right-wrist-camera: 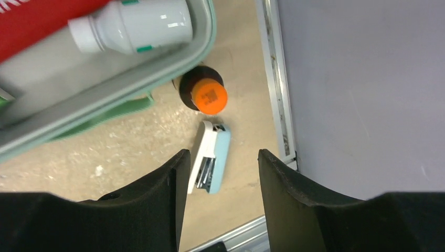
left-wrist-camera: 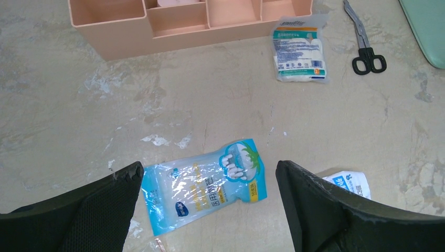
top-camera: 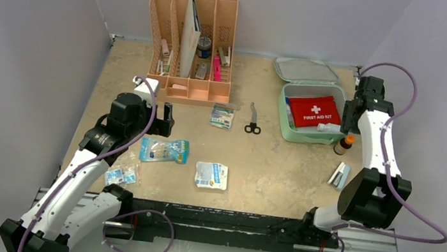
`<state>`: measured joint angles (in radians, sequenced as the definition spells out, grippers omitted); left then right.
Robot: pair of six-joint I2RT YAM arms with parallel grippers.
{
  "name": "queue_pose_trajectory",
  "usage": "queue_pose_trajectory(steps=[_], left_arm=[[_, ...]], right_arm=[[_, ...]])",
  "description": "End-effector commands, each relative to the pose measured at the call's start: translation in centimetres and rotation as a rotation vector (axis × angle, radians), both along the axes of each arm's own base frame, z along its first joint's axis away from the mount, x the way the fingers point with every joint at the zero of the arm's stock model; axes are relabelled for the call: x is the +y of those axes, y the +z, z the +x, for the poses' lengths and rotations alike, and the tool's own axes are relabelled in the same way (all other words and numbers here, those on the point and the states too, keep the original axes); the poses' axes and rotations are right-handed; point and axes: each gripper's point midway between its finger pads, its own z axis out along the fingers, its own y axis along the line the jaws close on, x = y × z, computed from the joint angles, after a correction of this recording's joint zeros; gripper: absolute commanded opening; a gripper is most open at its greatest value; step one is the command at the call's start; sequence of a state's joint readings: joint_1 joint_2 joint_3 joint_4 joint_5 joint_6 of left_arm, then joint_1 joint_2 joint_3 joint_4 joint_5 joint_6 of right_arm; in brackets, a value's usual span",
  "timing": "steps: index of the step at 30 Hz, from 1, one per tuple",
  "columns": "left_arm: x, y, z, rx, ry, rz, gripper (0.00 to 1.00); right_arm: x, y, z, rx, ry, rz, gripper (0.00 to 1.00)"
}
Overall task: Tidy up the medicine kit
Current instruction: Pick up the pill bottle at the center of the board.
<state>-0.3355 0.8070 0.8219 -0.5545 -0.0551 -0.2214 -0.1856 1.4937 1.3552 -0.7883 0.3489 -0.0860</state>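
My left hand (left-wrist-camera: 209, 168), spread wide and empty, hangs over the crosswise blue packet (left-wrist-camera: 202, 184); the medicine kit (top-camera: 307, 137) lies off to the right.

A peach-orange slotted organizer (top-camera: 190, 45) is standing at the back of the counter (top-camera: 279, 171), with black-handled scissors (top-camera: 252, 120) lying to its right. A pale blue stapler (top-camera: 339, 175) is lying near an orange-capped dark bottle (top-camera: 345, 144). A blue-and-clear packet (top-camera: 164, 150) is lying flat.

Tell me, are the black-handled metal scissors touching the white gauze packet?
Apart. The left wrist view shows bare table between the scissors and the packet.
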Motion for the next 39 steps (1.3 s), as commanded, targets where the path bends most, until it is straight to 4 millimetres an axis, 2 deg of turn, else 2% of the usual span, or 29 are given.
queue_pose_trajectory(steps=[1,7,10,14,20,28,33,39], left_arm=[[-0.7,1.3,0.3,-0.056,-0.029,-0.029,0.96],[-1.1,1.6,0.1,-0.065,-0.045,-0.04,0.96],[-0.9,1.7,0.0,-0.07,-0.041,-0.036,0.96],[-0.8,1.6,0.0,-0.07,-0.034,-0.03,0.96],[-0.6,1.6,0.1,-0.07,-0.029,-0.025,0.96],[-0.6,1.5,0.1,-0.068,-0.025,-0.02,0.96],[-0.5,1.5,0.2,-0.067,-0.023,-0.017,0.96],[-0.3,1.5,0.2,-0.067,-0.015,-0.012,0.96]], right_arm=[[-0.6,-0.9,-2.4,0.052,0.041,0.028,0.53],[0.3,-2.2,-1.3,-0.004,0.071,0.203,0.53],[0.4,-2.9,-0.5,0.005,0.091,0.233,0.53],[-0.3,-3.6,0.6,0.011,0.113,0.217,0.52],[-1.4,-4.0,1.2,0.055,0.132,0.173,0.49],[-2.3,-4.9,1.6,0.092,0.115,0.149,0.52],[-2.5,-5.2,2.1,0.088,0.109,0.147,0.56],[-2.5,-5.7,2.4,0.092,0.112,0.169,0.52]])
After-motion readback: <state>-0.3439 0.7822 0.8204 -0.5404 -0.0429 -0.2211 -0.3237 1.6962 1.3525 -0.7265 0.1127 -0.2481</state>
